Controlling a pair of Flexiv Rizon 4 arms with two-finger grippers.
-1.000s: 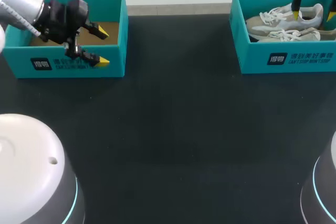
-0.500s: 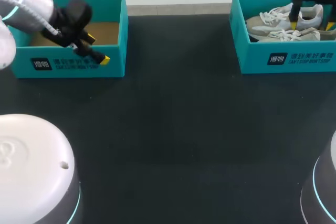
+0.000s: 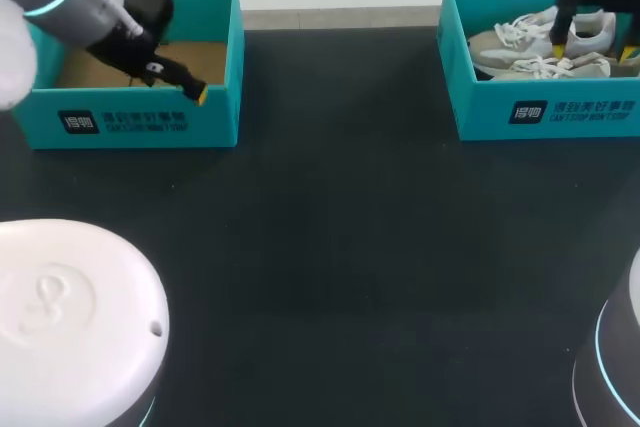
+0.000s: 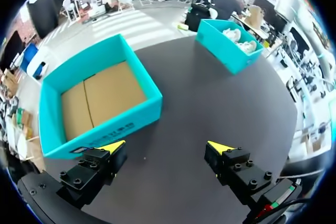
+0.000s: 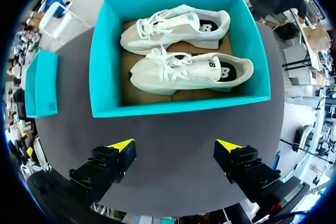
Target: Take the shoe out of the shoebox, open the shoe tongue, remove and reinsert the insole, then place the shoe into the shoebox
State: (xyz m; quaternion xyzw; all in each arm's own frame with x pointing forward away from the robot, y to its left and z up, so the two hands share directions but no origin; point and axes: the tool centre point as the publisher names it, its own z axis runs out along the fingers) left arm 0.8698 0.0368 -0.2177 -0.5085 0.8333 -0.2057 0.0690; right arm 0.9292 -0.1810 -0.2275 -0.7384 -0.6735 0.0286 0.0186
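An open teal cardboard box (image 3: 150,122) stands at the far left of the dark matte table (image 3: 340,227). It has a plain brown floor and black print on its near wall. The left arm's fingers (image 4: 100,162), black with yellow wedge tips, hang spread and empty over its near right part. At the far right, a matching printed shoebox (image 3: 545,112) holds two pale shoes (image 5: 176,24) (image 5: 191,72) with white laces, side by side. The right arm's fingers (image 5: 111,159) hover above, apart, holding nothing.
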